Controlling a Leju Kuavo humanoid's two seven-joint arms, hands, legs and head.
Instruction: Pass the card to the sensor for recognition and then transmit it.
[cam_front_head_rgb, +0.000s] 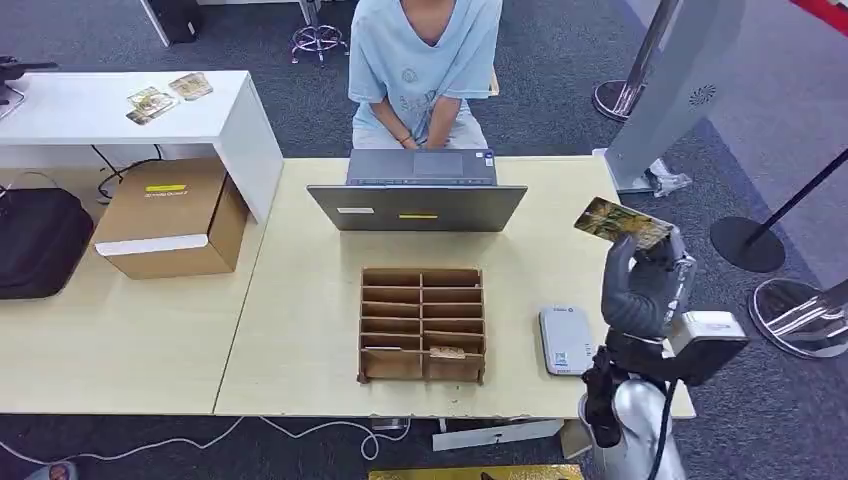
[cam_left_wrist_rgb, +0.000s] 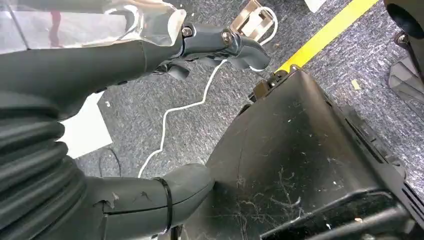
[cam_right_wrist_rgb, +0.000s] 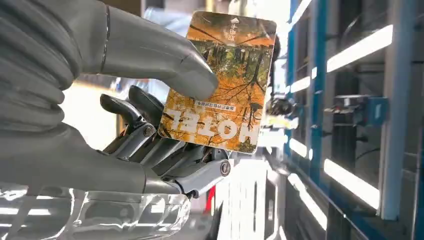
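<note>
My right hand is raised above the right end of the table and pinches an orange hotel card between thumb and fingers. The right wrist view shows the card up close, its autumn-forest print facing the camera, with the thumb pressed on its face. The white card sensor lies flat on the table, below and to the left of that hand. My left hand hangs over the carpeted floor with nothing in it, its fingers loosely curled.
A wooden slotted card rack sits mid-table with one card in a front slot. A laptop stands behind it, and a person sits on the far side. A cardboard box rests on the left table. Stanchion bases stand to the right.
</note>
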